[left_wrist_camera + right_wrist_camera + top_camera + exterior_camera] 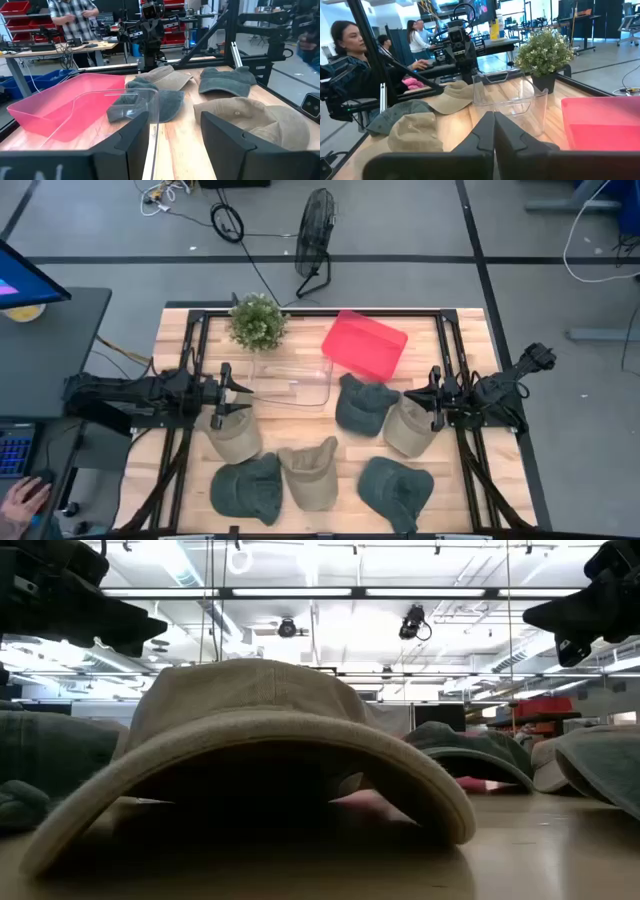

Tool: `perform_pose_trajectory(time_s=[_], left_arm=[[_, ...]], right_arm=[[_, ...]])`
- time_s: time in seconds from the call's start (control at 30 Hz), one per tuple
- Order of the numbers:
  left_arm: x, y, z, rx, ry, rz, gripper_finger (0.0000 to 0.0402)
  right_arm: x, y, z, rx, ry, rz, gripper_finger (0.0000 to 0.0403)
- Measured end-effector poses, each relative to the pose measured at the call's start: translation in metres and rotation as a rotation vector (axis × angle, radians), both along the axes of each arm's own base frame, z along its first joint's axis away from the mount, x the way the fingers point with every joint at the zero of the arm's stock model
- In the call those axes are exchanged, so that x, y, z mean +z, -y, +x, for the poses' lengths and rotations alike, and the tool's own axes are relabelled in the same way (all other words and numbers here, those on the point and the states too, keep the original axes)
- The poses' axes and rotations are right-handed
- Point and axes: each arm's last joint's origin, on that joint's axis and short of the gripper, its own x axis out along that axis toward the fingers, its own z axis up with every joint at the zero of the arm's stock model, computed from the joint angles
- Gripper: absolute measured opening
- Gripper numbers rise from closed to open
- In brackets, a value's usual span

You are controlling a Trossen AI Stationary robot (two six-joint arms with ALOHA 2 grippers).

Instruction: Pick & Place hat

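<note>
Several caps lie crown-up on the wooden table: tan ones (235, 437) (310, 472) (408, 426) and dark green ones (248, 488) (395, 486) (360, 405). The middle tan cap (260, 740) fills the low view. My left gripper (224, 392) (175, 120) is open and hovers at the table's left side, just beyond the left tan cap. My right gripper (436, 395) (494, 117) is shut and hovers at the right side beside the right tan cap. Neither one touches a cap.
A clear plastic bin (292, 380) (512, 100) stands mid-table toward the far edge. A pink bin (365, 345) (55, 107) sits tilted to its right. A potted plant (257, 320) (545, 52) stands at the far edge. People are in the room beyond.
</note>
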Motion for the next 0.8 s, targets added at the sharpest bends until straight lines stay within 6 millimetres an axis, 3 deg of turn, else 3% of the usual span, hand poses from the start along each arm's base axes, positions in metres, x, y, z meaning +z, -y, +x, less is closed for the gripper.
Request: perform_pose_trajectory(time_s=[0.37,0.8], left_arm=[[0.001,0.000,0.000,0.001,0.009,-0.006,0.0181],[0.015,-0.001,0.000,0.031,0.149,-0.080,0.0181]], right_arm=[[0.000,0.000,0.000,0.000,0.001,0.005,0.0007],[0.002,0.004,0.001,-0.049,0.007,-0.068,0.0007]])
